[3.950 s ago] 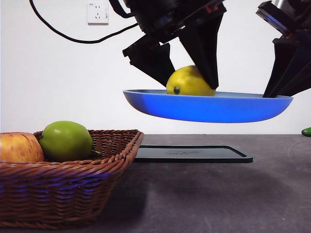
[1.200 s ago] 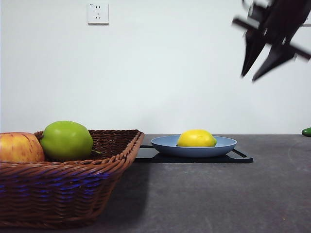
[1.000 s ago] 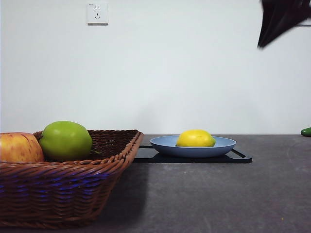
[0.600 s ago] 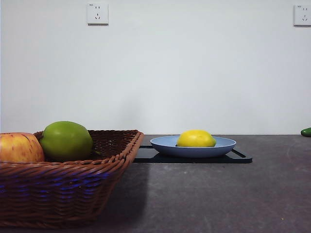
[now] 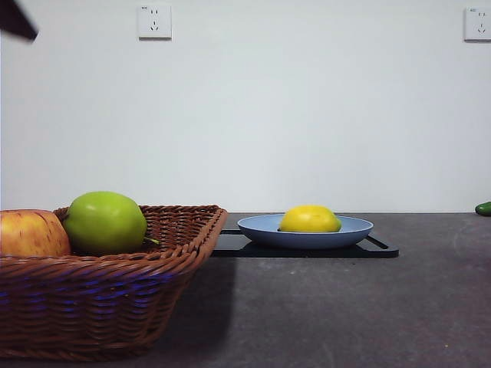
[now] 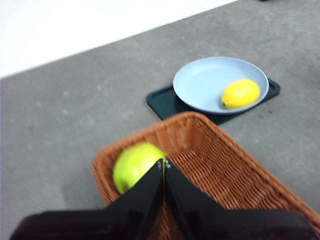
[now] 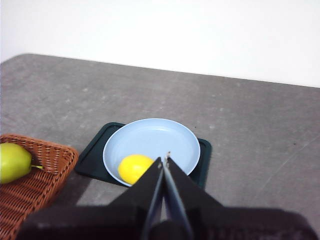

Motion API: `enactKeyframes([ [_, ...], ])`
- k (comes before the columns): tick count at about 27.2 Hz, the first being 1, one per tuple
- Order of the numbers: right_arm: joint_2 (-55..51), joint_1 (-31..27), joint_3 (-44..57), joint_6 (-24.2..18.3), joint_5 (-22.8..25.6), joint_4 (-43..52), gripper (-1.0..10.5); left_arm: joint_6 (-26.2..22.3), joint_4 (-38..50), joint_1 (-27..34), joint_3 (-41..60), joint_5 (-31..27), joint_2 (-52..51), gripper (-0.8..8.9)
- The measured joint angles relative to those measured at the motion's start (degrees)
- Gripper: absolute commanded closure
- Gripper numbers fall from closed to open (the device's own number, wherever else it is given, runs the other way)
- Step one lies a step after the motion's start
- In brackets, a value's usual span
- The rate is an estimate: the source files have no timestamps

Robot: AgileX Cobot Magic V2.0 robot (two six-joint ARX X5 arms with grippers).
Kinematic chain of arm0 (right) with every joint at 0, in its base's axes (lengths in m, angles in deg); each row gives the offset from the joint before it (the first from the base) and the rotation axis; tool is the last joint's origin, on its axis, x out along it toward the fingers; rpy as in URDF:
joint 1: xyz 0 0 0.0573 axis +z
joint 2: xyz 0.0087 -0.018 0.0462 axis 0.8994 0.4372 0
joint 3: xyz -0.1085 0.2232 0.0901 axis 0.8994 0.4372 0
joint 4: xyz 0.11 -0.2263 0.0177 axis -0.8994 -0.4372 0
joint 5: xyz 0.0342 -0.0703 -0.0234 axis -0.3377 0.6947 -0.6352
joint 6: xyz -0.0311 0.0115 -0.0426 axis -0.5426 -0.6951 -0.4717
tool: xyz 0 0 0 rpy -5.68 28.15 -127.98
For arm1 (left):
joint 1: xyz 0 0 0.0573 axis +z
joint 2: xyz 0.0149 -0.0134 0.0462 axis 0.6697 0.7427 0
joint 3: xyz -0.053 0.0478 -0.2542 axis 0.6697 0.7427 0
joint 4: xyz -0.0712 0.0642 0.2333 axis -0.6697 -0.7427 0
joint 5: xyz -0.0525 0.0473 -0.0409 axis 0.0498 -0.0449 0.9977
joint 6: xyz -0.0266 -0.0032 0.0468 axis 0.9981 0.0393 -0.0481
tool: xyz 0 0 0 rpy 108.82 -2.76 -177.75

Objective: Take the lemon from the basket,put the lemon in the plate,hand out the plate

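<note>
The yellow lemon [image 5: 310, 218] lies in the blue plate [image 5: 261, 228], which rests on a flat black tray [image 5: 230, 245] on the table. From the wrists I see the same lemon [image 6: 240, 93] [image 7: 135, 168] off-centre in the plate [image 6: 205, 82] [image 7: 155, 137]. The brown wicker basket [image 5: 115, 291] [image 6: 225, 170] [image 7: 30, 185] stands near, at the left. My left gripper [image 6: 164, 163] hangs shut high above the basket, holding nothing. My right gripper [image 7: 164, 161] is shut and empty, high above the plate. In the front view only a black tip [image 5: 15, 19] of an arm shows, at the top left corner.
A green apple [image 5: 104, 222] [image 6: 135, 164] [image 7: 14, 161] and a red-yellow apple [image 5: 31, 233] sit in the basket. A small green thing [image 5: 483, 208] lies at the right edge of the table. Two wall sockets [image 5: 154, 21] [image 5: 476, 23] are on the back wall.
The plate with the lemon went from being held up by the right gripper to resting on the tray. The arm at the top right left the view; a black tip appeared at the top left.
</note>
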Motion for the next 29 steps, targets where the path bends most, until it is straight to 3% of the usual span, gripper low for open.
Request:
enactKeyframes([
  [5,-3.82,0.09,7.98,2.16,0.00,4.33,9.4,1.51,4.20,0.04,6.58,2.10,-4.79,8.06],
  [11,-3.52,0.09,8.07,5.11,-0.02,5.33,9.4,1.79,6.05,0.07,6.45,2.05,-4.70,8.05],
  [23,-3.65,0.09,8.07,5.68,-0.02,5.42,9.4,1.44,4.87,0.09,6.45,1.75,-5.66,8.05],
  [29,-3.78,0.09,8.07,5.68,-0.02,5.42,9.4,0.31,-1.25,7.93,7.30,-2.71,-18.05,8.05],
])
